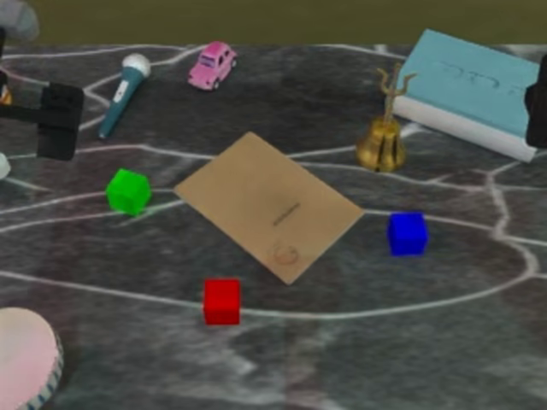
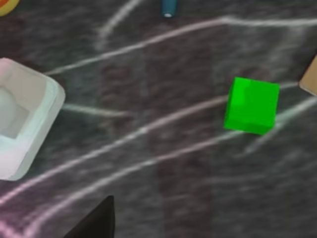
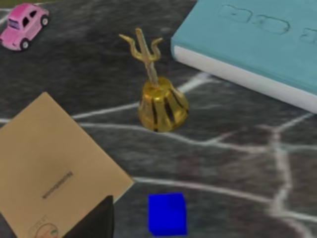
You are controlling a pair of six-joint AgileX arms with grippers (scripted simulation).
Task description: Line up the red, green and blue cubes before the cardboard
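Cardboard lies flat mid-tabletop, turned diagonal. Green cube sits just off its left corner, red cube near the front, below its lower-left edge, blue cube just right of its right corner. All three apart from each other, none in a row yet.

Handling, my read: cubes look small, rigid, light, w/ flat smooth faces, so squeeze two opposite side faces, centred, coming straight down. Smooth sides may slip if caught on a corner; green sits slightly rotated, so the wrist prob needs turning to match. Cardboard is thin and would likely slide if nudged; keep off it.

Left pincer hangs over the tabletop's left rear, near green; fingers can't tell, only a dark tip shows in its wrist view. Right pincer is cut off at the right edge of the top view by the light-blue book; its state can't tell either.

Also partly cut off: a white container and a round pink object at front-left. Gold bell stands behind blue, clear of it.
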